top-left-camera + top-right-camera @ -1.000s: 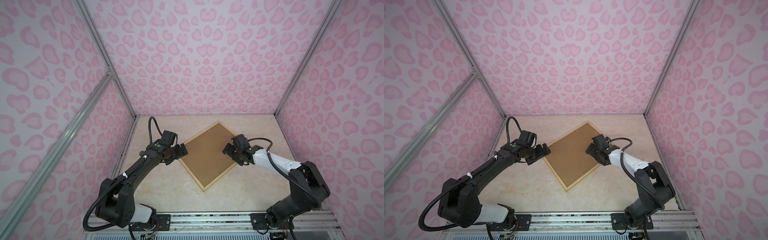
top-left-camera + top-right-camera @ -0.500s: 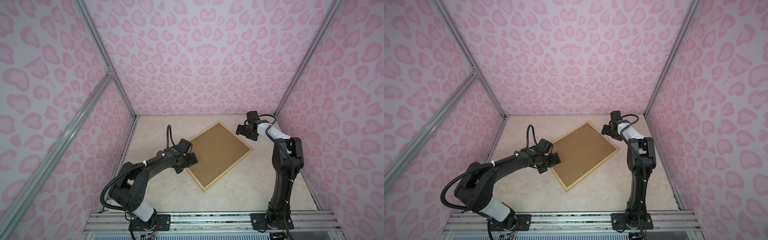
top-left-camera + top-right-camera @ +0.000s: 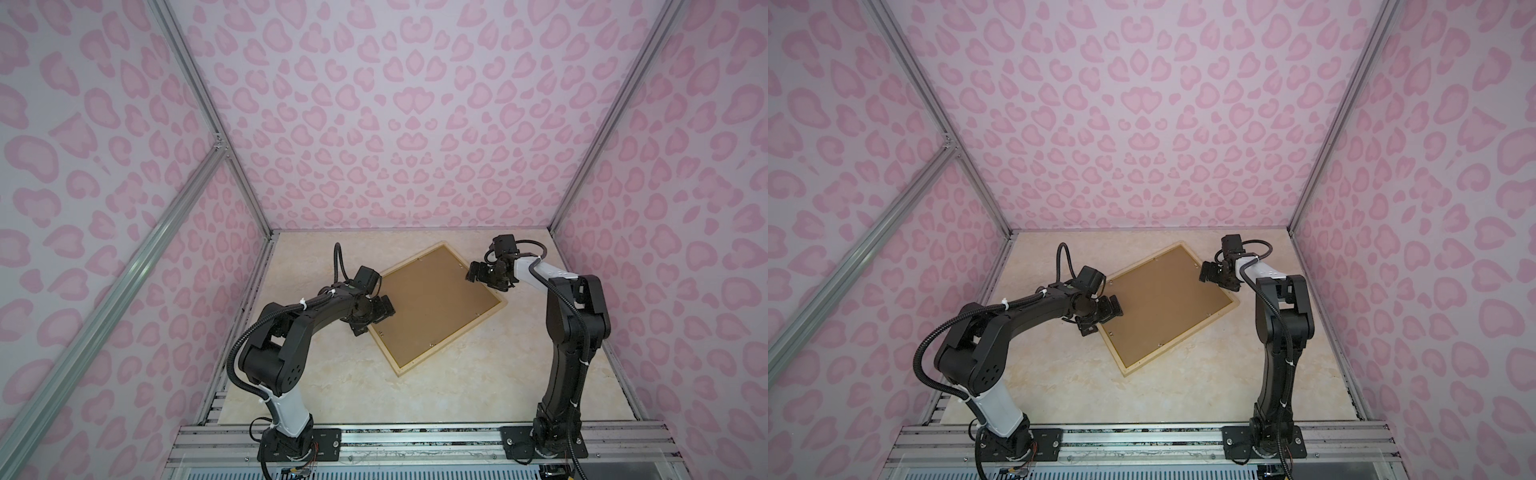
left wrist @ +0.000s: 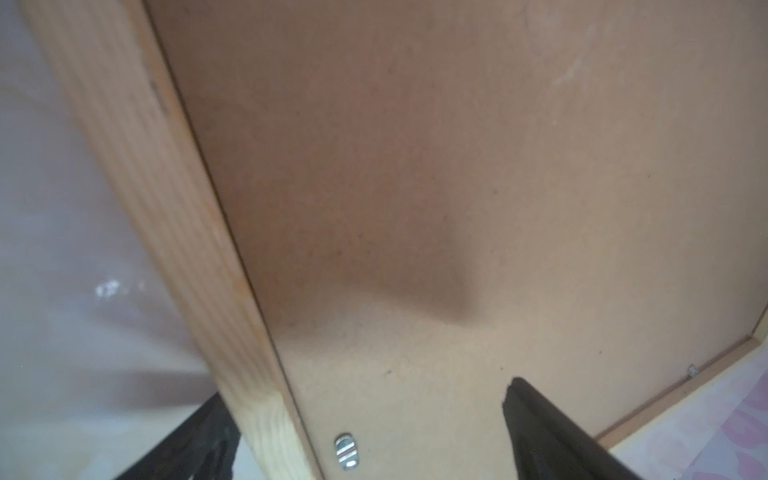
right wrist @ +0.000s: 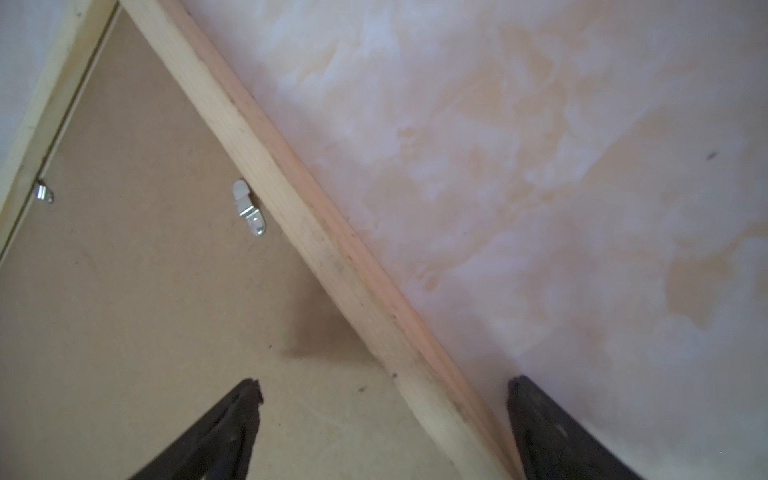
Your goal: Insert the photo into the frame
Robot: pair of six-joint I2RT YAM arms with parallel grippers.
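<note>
Pale wood strips are forming the frame (image 3: 453, 341), which is lying face down on the marbled table (image 3: 332, 395). It is turned cornerwise, with one corner pointing toward the pink-patterned back wall (image 3: 395, 104) and the opposite corner pointing toward the arms' bases. Both top views are showing it in this position (image 3: 1180, 338).

A brown backing board (image 3: 436, 307) is filling the frame's opening and hiding whatever is lying beneath it. Small metal clips (image 5: 249, 212) are sitting on the board just beside the strips; one clip (image 4: 345, 451) is showing in the left wrist view.

The left gripper (image 3: 374, 320) is reaching over the frame's left side, near its left corner. Its jaws are standing wide apart, astride the wooden strip, and are gripping nothing. In the left wrist view (image 4: 365, 390), one finger (image 4: 195, 440) is showing outside the strip, partly hidden behind it. The other finger (image 4: 548, 428) is hanging over the backing board. Whether either finger is touching the wood cannot be told.

The right gripper (image 3: 484, 277) is hovering at the frame's far right side, between the far corner and the right corner. Its jaws are also spread wide and are holding nothing. In the right wrist view (image 5: 383, 380), one finger (image 5: 216, 432) is hanging over the board and the other (image 5: 552, 436) over bare table, with the strip running between them.
</note>
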